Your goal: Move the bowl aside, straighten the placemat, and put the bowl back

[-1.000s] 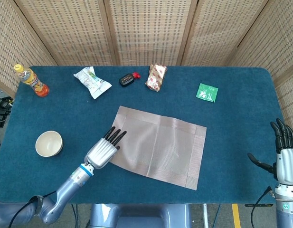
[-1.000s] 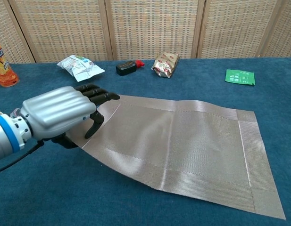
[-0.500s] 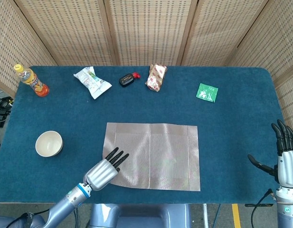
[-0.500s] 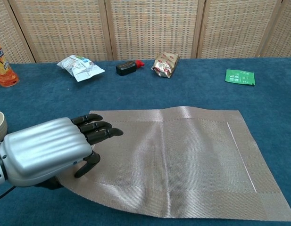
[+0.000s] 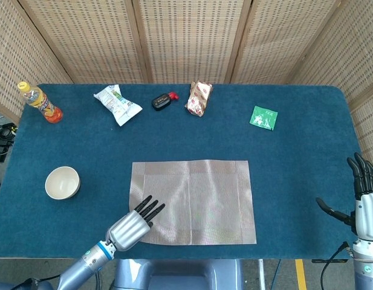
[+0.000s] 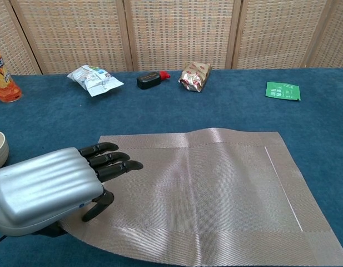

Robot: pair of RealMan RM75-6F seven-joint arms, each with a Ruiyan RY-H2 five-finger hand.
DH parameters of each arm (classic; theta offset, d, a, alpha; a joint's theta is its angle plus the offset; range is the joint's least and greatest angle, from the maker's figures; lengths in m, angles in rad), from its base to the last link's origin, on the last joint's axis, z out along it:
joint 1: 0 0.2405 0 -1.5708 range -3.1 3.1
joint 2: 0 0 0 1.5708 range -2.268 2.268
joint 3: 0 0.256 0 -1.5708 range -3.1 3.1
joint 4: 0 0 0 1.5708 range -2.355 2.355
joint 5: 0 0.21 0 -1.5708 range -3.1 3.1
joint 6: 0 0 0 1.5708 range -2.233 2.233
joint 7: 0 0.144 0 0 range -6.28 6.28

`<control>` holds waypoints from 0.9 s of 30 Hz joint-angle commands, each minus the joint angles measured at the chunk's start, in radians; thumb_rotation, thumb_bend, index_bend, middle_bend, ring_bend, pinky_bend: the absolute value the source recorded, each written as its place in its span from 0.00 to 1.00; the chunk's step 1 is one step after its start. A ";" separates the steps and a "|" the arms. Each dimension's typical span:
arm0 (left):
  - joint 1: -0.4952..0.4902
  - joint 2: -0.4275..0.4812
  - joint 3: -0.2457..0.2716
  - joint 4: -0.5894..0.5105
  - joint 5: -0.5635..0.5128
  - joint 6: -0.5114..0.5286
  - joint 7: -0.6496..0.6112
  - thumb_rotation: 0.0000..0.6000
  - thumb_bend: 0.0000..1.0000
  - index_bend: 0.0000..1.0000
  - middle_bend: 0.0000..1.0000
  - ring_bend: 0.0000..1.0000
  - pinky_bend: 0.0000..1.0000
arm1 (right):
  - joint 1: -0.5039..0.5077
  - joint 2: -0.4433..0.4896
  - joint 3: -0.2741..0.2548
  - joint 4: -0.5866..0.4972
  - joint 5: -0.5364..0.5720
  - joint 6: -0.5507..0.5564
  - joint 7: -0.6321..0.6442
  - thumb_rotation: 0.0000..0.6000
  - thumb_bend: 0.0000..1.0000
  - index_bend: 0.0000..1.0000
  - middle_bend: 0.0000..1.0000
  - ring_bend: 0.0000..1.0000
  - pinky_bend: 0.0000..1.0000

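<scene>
The placemat (image 5: 192,202) lies near the front edge of the desk (image 5: 295,163), its sides running roughly square to that edge, with only a slight ripple showing along its far border in the chest view. The left hand (image 5: 132,225) sits at the mat's front-left corner, fingers (image 6: 107,161) stretched forward and slightly apart over the weave, thumb tucked low beside them; whether that corner is pinched or merely pressed flat under the palm, I cannot tell. The bowl (image 5: 62,182) waits off to the left, well apart from the mat, close to the desk's left edge, upright and empty as far as can be seen. Over at the front-right corner the right hand (image 5: 363,202) hangs idle, fingers spread and pointing up, holding nothing. So the bowl is aside, and the straightening step looks close to done: the mat reads as aligned. My read is that the next move calls for the left hand to lift cleanly off the mat without dragging the corner askew, then swing left to the bowl, take it by the rim and set it down on the middle of the mat. The risk is a snagged fingertip tugging the light weave crooked.
</scene>
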 commanded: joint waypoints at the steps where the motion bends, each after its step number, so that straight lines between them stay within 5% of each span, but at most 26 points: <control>1: 0.013 0.026 0.004 -0.010 0.006 0.010 -0.016 1.00 0.23 0.09 0.00 0.00 0.00 | 0.000 -0.001 -0.001 0.001 -0.002 0.000 -0.002 1.00 0.16 0.03 0.00 0.00 0.00; 17: 0.158 0.208 0.103 -0.011 0.258 0.272 -0.306 1.00 0.19 0.06 0.00 0.00 0.00 | 0.003 -0.022 -0.024 0.011 -0.046 0.015 -0.049 1.00 0.16 0.03 0.00 0.00 0.00; 27: 0.235 0.324 0.071 0.106 0.220 0.389 -0.522 1.00 0.19 0.09 0.00 0.00 0.00 | 0.001 -0.028 -0.044 -0.001 -0.075 0.021 -0.090 1.00 0.16 0.03 0.00 0.00 0.00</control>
